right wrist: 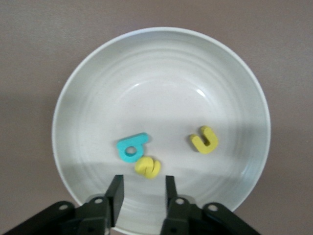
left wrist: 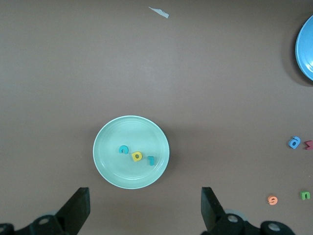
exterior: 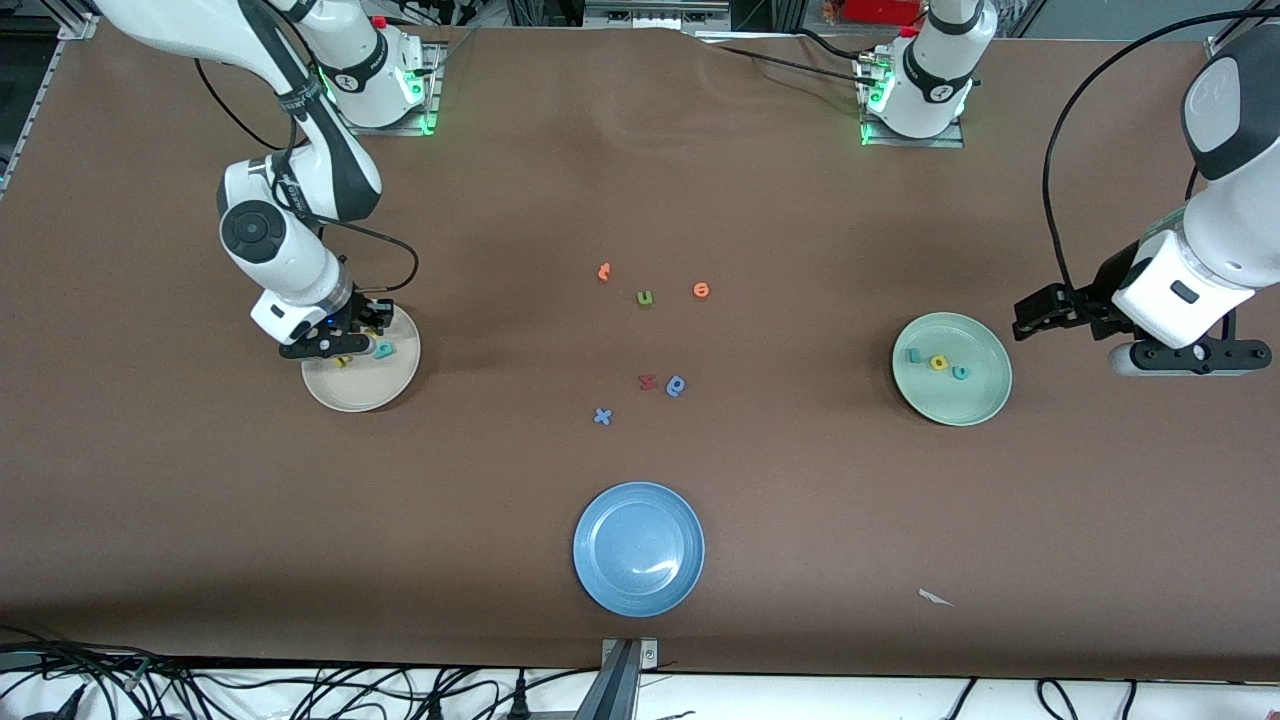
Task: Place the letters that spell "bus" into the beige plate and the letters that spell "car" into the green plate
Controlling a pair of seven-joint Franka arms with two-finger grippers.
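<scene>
Blue plate (exterior: 638,549) foremost; right pincer (right wrist: 142,188) parted, empty, over beige plate (right wrist: 98,88) holding b (right wrist: 132,147), s (right wrist: 148,167), u (right wrist: 205,139); left pincer (left wrist: 145,208) wide open, waiting near green plate (left wrist: 110,161).

The right arm reaches down from its base and bends at the elbow, with its wrist pointing straight down. The right gripper (exterior: 345,345) hangs low, its two black fingers (right wrist: 115,196) parted by a narrow gap with nothing between them. The left arm waits at its own end of the table, wrist pointing straight down at the table. The left gripper (exterior: 1035,315) is up in the air, its fingers (left wrist: 78,208) spread wide and empty.
</scene>
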